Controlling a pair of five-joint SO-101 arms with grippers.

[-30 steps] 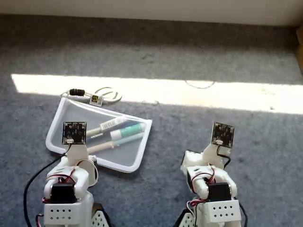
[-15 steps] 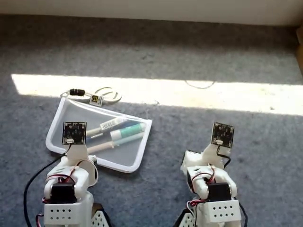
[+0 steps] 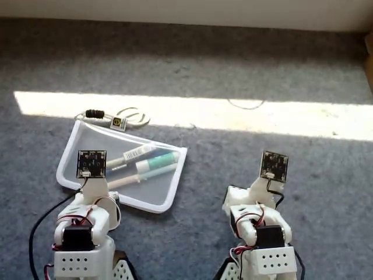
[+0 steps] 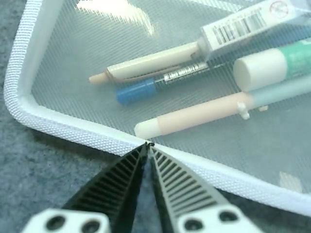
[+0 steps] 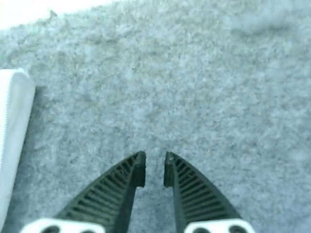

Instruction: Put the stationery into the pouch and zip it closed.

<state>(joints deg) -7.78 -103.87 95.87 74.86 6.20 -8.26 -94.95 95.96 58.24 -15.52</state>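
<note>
Honestly, left jaws, pressed together at the clear mesh pouch [image 4: 73,128] rim, might drag it; right jaws, slightly apart, aren't bracing.

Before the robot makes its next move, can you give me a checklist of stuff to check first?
1. Is the stationery in the pouch? Ok: pens and a tube lie behind the mesh.
2. Is the left gripper at the pouch's rim? Ok: its shut tips touch the white edge.
3. Is the left gripper pinching the pull of the zip? No: it is shut on nothing.
4. Is the zip closed all along? Cannot tell.
5. Is the right gripper free to help? Ok: it is a little open over bare carpet, holding nothing.
</note>
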